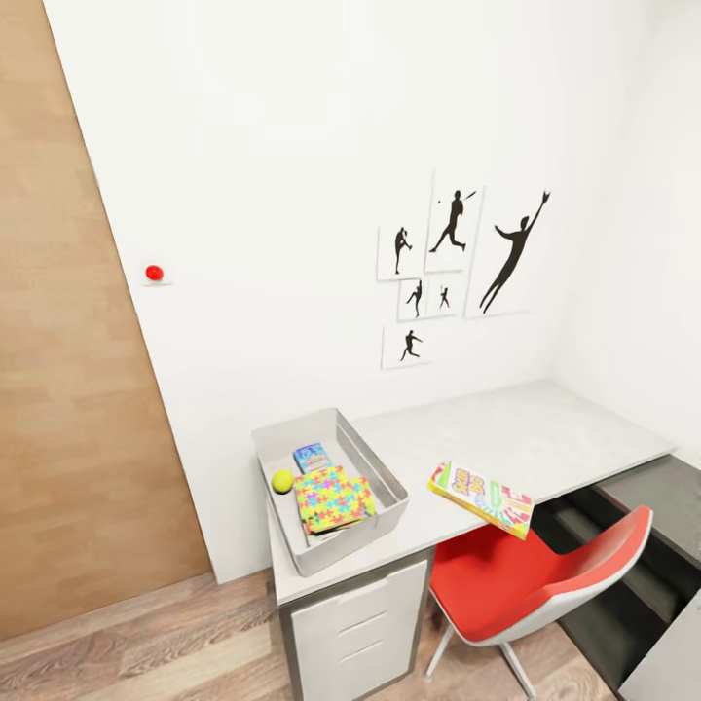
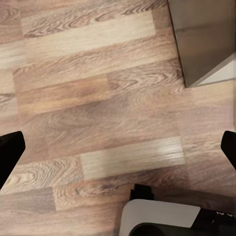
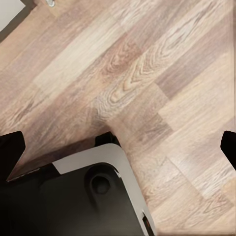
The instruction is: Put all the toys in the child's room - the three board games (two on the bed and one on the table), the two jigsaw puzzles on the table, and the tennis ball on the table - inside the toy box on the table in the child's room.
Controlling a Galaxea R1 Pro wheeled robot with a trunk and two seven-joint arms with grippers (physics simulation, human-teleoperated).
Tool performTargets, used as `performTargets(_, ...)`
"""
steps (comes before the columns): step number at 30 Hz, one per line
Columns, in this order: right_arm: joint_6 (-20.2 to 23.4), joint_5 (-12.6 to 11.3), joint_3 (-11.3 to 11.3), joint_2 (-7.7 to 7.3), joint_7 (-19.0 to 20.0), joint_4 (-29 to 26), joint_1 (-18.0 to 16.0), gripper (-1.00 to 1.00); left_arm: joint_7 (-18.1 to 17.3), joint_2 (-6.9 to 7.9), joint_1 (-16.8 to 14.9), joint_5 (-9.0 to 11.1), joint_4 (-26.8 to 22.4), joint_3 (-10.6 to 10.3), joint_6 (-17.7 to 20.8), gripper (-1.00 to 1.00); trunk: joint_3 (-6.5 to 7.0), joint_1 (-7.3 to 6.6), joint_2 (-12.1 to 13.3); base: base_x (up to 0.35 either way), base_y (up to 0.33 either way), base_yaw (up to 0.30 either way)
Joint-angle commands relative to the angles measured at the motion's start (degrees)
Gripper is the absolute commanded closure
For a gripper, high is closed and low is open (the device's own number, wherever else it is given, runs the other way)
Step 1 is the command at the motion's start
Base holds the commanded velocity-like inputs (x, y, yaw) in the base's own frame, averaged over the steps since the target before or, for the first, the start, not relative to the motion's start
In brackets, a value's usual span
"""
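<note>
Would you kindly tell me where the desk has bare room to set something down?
The light grey table top is bare between the toy box, the wall and the board game. The box itself is crowded: tennis ball, jigsaw puzzles, blue game.

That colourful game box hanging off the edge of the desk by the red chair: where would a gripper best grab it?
Probably by the corner of the board game that juts past the table edge above the red chair. The box is thin and flat, so coming from the chair side lets one finger go under it and one over.
</note>
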Motion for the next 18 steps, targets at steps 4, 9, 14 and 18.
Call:
performTargets(4,0.14,-0.5,0.3,-0.09,-0.38,-0.12,0.05,-1.0,-1.82,0.71,-0.22,0.66,0.04,0.06,-0.03,-1.0,-0.19,0.03,-0.11,0.0,0.0,-0.074)
performTargets(9,-0.24,-0.63,0.12,-0.09,-0.31,-0.12,0.1,-1.0,-5.39,1.59,-0.29,0.75,0.04,0.07,0.37,-1.0,-0.22,0.03,-0.11,0.0,0.0,-0.023)
performTargets(14,-2.42,-0.85,0.12,-0.15,-0.15,-0.12,0.15,-1.0,-12.68,3.63,-0.4,0.95,-0.3,0.18,0.67,-1.0,-0.23,0.03,-0.11,0.0,0.0,-0.008)
performTargets(18,-3.71,-0.97,0.14,-0.19,-0.07,-0.09,0.19,-1.0,-21.92,5.5,-0.51,1.05,-1.34,0.22,1.93,-1.0,-0.23,0.03,-0.11,0.0,0.0,-0.003)
